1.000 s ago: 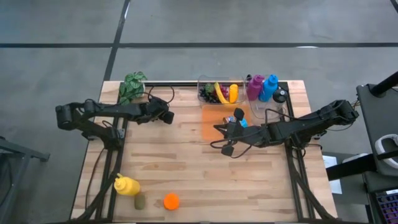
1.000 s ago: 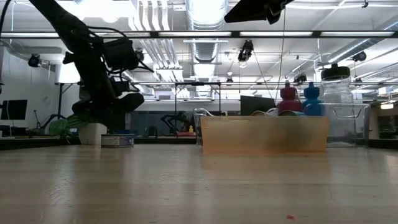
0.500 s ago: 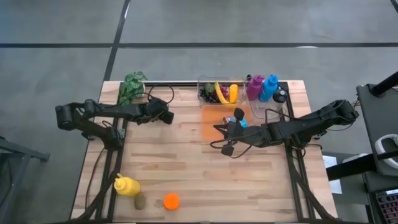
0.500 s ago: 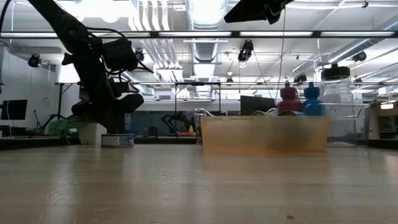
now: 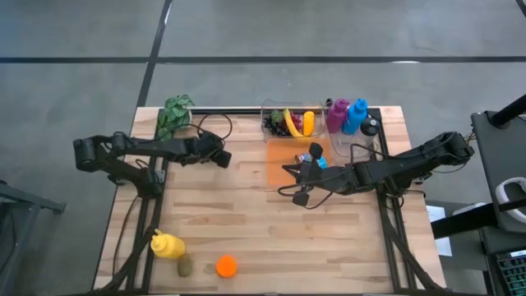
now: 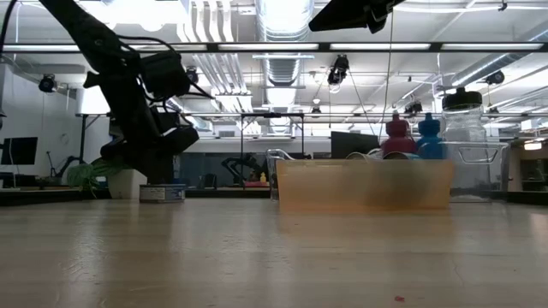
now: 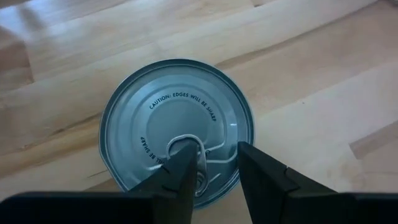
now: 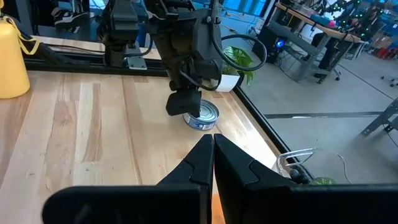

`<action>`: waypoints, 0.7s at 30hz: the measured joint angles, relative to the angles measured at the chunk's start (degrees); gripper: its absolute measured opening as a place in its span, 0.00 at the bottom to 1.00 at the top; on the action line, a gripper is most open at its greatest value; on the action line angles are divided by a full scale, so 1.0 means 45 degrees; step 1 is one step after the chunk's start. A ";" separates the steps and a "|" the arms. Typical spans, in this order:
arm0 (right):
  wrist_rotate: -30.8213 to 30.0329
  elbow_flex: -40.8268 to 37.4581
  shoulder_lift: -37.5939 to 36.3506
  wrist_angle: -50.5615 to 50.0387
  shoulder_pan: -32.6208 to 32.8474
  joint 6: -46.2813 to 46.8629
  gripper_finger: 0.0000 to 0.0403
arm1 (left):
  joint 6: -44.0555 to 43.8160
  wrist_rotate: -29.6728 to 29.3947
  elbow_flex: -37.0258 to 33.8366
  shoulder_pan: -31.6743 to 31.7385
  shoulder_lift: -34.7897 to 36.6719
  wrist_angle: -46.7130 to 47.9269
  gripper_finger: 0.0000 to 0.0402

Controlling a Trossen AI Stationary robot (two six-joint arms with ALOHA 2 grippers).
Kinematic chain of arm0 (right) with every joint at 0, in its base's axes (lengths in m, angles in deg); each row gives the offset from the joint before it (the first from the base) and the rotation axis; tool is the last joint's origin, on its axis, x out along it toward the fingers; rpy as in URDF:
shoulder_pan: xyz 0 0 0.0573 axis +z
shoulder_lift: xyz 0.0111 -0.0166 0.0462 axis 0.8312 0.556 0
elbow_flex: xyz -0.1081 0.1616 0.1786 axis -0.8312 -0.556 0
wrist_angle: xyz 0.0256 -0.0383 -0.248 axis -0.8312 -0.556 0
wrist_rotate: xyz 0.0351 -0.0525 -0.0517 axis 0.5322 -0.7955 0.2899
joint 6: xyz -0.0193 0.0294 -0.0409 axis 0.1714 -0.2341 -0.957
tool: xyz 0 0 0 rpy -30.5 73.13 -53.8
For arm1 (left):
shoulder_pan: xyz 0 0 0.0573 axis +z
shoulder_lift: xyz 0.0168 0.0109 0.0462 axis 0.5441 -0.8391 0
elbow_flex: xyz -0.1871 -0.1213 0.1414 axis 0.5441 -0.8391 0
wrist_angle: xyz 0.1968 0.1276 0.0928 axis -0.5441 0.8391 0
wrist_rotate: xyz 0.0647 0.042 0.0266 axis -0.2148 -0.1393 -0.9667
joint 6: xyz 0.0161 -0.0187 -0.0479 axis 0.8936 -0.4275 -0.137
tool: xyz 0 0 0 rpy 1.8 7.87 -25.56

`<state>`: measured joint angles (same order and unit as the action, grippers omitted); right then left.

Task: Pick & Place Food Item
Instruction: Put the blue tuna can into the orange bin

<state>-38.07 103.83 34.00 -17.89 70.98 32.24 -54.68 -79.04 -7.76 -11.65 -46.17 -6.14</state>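
A flat tin can [image 7: 174, 112] with a pull-tab lid stands upright on its base on the wooden table at the far left, by the plant; it also shows in the right wrist view [image 8: 202, 116]. My left gripper [image 7: 217, 149] slants down over the can's lid. Its fingers are partly open, with the gap over the lid's near part beside the pull tab. In the high view the left gripper [image 5: 220, 154] hides the can. My right gripper [image 8: 211, 140] is shut and holds nothing; it hangs above the table's middle [image 5: 289, 179], next to the orange bin. My left gripper has one fingertip [image 7: 183, 155] over the lid's pull tab [image 7: 202, 168] and the other [image 7: 252, 155] over the lid near its rim. I cannot tell whether either touches the can, which stands on the table.
An orange see-through bin [image 5: 283, 156] and a clear bin holding fruit [image 5: 288, 122] stand at the far middle, with magenta and blue bottles [image 5: 345, 115] to their right. A potted plant [image 5: 174, 113] is at the far left. A yellow bottle [image 5: 167, 245], an olive item and an orange [image 5: 226, 265] lie near left.
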 joint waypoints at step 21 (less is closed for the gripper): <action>0.0000 0.0000 0.0000 0.0001 0.0000 -0.0005 0.02 | -0.0019 0.0393 0.0000 -0.1759 0.0005 0.0005 0.29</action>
<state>-38.07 103.83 34.00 -17.88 70.98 32.22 -54.77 -77.27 -7.76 -19.56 -46.15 -6.11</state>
